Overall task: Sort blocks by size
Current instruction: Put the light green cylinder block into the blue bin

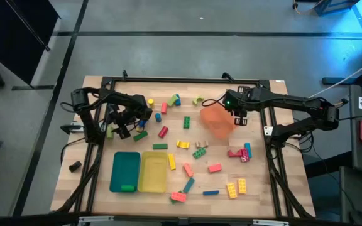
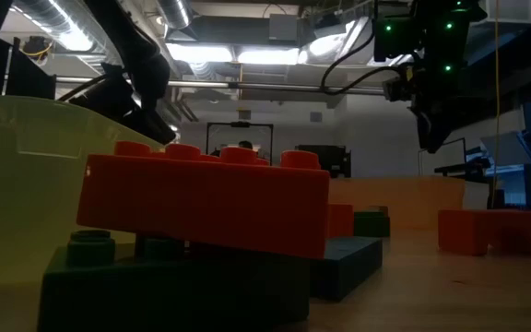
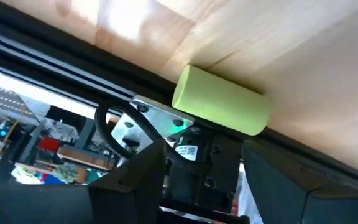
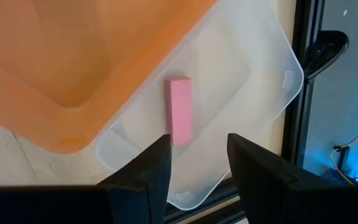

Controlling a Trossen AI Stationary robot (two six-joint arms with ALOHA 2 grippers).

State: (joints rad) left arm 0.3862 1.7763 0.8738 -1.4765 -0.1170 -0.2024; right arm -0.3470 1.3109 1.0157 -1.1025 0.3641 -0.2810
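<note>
Blocks (image 1: 200,152) lie scattered over the table (image 1: 275,188), most around its middle; one green block sits in the teal tray (image 1: 125,162), and a yellow one lies just beside the yellow tray (image 1: 153,179). A pink bar (image 4: 180,111) lies in the clear tray (image 4: 253,93), just beside the orange tray (image 1: 217,121). The right gripper (image 4: 197,152) hangs above that bar, jaws open and empty. The left gripper (image 1: 126,125) is low at the table's left edge, facing a pale green block (image 3: 222,101); jaws apart, holding nothing.

Judgement: sorting is at an early stage. The left arm appears set for a pick; next it must close squarely on the green block.
</note>
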